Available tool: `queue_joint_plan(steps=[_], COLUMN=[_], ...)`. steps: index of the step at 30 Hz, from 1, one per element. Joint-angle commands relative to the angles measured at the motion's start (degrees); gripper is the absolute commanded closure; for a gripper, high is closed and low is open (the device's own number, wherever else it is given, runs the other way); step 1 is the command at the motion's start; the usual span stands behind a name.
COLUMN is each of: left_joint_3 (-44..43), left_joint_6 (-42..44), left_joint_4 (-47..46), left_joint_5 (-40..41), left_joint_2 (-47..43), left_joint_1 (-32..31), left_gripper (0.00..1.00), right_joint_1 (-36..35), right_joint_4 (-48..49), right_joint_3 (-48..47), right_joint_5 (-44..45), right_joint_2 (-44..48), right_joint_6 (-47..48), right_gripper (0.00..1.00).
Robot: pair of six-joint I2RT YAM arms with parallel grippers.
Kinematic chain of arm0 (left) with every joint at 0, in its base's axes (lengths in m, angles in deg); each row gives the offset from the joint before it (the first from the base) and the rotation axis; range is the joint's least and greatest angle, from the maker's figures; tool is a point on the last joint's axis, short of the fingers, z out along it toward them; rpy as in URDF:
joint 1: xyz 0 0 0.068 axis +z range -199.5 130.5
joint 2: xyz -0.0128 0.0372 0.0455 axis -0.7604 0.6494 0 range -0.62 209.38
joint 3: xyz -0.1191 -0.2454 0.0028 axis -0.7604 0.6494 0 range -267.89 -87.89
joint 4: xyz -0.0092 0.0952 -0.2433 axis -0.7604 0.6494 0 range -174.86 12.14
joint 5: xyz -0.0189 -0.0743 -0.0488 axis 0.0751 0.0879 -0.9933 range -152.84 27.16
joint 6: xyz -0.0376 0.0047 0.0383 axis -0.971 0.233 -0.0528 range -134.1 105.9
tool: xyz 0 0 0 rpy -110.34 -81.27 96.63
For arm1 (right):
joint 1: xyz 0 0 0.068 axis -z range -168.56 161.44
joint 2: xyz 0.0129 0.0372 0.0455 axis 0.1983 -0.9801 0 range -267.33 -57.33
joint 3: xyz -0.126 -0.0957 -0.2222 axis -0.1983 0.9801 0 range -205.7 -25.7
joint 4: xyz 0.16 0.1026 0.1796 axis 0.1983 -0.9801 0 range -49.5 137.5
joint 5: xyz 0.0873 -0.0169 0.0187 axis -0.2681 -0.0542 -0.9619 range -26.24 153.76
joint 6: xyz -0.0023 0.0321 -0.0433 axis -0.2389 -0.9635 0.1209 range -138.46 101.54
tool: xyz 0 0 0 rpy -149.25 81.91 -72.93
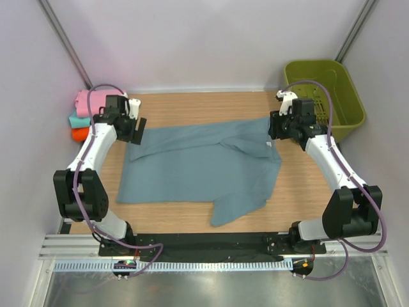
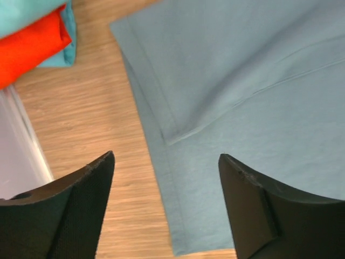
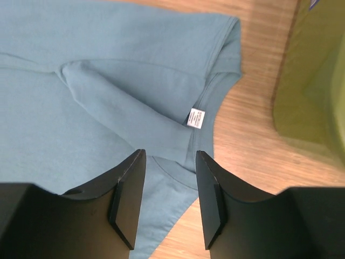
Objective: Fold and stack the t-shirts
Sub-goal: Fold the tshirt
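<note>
Cloth: the slate blue-grey t-shirt [image 1: 198, 166] looks soft, thin and light; I judge it limp, so it will sag and drag rather than hold a shape.
Where it lies: spread across the middle of the wooden tabletop [image 1: 192, 102], partly folded, with one layer doubled over along the upper edge and a flap hanging toward the lower centre of the top view.
Neck end: at the right of the frame, marked by the small white neck label [image 3: 195, 117], with a rumpled sleeve [image 3: 124, 108] lying across it.
Left gripper [image 2: 166, 162]: spread wide, nothing between its fingers, over the shirt's left edge where the folded layer makes a corner.
Right gripper [image 3: 170, 156]: parted, over the collar, pinching nothing that I can see.
Where to take hold: the doubled hem corner at left and the thicker collar seam at right, both layers pinched together.
Risk: a shallow pinch probably lifts only the top layer and undoes the fold.
Other t-shirts: pink [image 1: 86, 99], teal [image 1: 78, 119] and orange [image 1: 80, 133], stacked folded at the upper left.
Basket [image 1: 332, 89]: olive green, upper right.
</note>
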Motion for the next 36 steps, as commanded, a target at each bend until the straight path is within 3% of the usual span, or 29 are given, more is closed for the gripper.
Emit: queue_joint_plan(steps=[1,4,7,11,12,16,22,36], left_joint_3=[-3.26,-3.35,-2.39,-1.33,-1.24,-1.77,2.35,3.85], left_joint_6=[-5.37,-7.30,-8.80,-9.77,-10.29,-11.08,-11.26,-9.51], left_joint_4=[5.33,8.68,9.12,8.42,8.33,9.82,10.70,12.99], left_joint_5=[-8.13,-14.01,-15.36,-15.80,-16.32,-19.75,-21.86,-19.93], left_joint_2=[-0.92,0.49,1.81,2.25,2.51,4.18,4.89,8.58], left_joint_1=[0.27,0.27,0.18,0.10,0.10,0.10,0.10,0.10], left_gripper=[0.23,0.40,0.51,0.57,0.58,0.78,1.00,1.00], right_joint_1=[-0.43,-2.96,-8.66,-17.37,-17.92,-18.19,-18.98,-19.24], right_joint_4=[-0.01,-2.03,-6.94,-10.73,-11.08,-11.44,-8.73,-5.64], right_joint_3=[-4.06,-6.43,-8.55,-6.09,-6.35,-10.47,-12.77,-17.24], right_joint_5=[0.21,0.38,-1.19,-0.41,-1.19,-2.43,-2.35,-2.78], right_joint_2=[3.34,3.79,2.56,-1.64,-2.97,-11.14,-19.06,-29.87], right_joint_6=[0.04,1.70,6.10,13.65,15.06,15.60,16.56,16.66], right_gripper=[0.52,0.52,0.53,0.55,0.55,0.60,0.60,0.62])
